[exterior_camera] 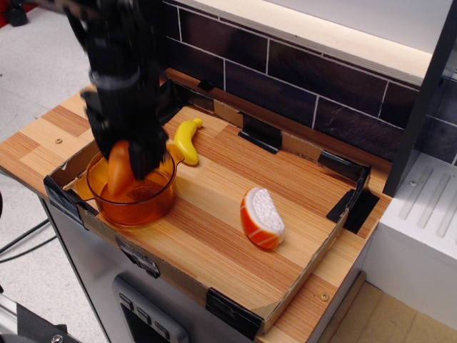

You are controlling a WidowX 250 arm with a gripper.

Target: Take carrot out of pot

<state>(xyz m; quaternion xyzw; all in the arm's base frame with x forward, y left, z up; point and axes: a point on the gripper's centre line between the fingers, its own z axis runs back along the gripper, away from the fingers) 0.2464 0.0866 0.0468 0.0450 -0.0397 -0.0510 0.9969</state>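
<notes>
Above the pot (132, 198) at the tray's front left corner, the gripper (123, 163) is clamped on the carrot (118, 169), which hangs partly within the rim, tip down.

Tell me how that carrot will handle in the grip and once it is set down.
The carrot looks like smooth, glossy plastic, so it may slip between the tool fingers. It keeps its shape when held, so it is probably stiff and light. Being a rounded cone, it would likely roll in an arc on the wooden board.
</notes>
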